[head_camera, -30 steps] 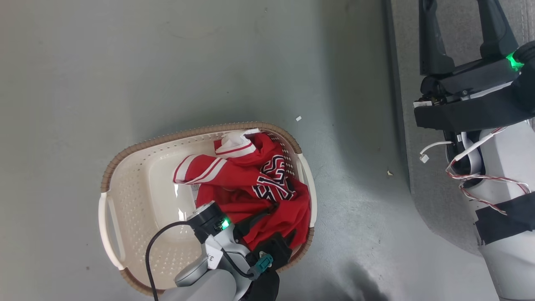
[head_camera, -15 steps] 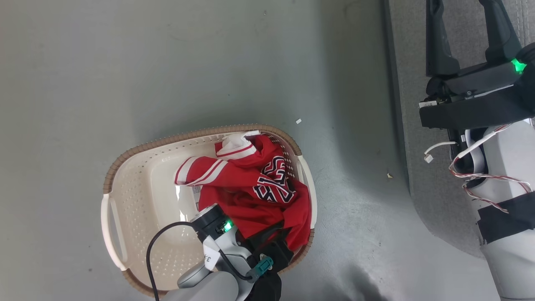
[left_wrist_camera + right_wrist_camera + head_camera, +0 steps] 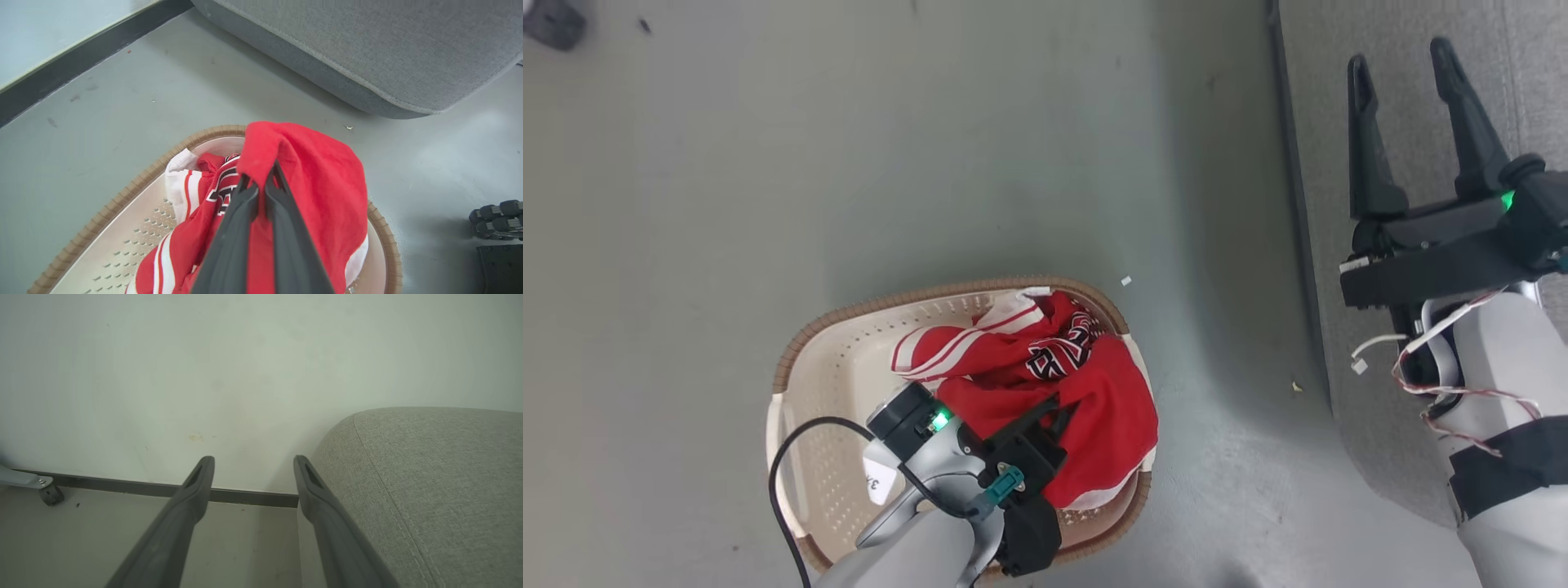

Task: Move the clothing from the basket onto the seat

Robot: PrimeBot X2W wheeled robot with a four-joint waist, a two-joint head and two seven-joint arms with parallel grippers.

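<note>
So, going across the head view: a bit left of centre at the bottom we've got the basket (image 3: 829, 392) sitting on the grey floor (image 3: 768, 163). The clothing (image 3: 1119, 408) is bunched toward its right side, with one red fold hanging over the right rim. Our left gripper (image 3: 1058, 406) is down in that pile, fingers pinched together on a fold of the red fabric (in the left wrist view the cloth tents up over the tips). Over at the right edge, our right gripper (image 3: 1398, 55) has its fingers spread wide with nothing between them. It's hovering over the edge of the seat (image 3: 1319, 122), well apart from the basket.
</note>
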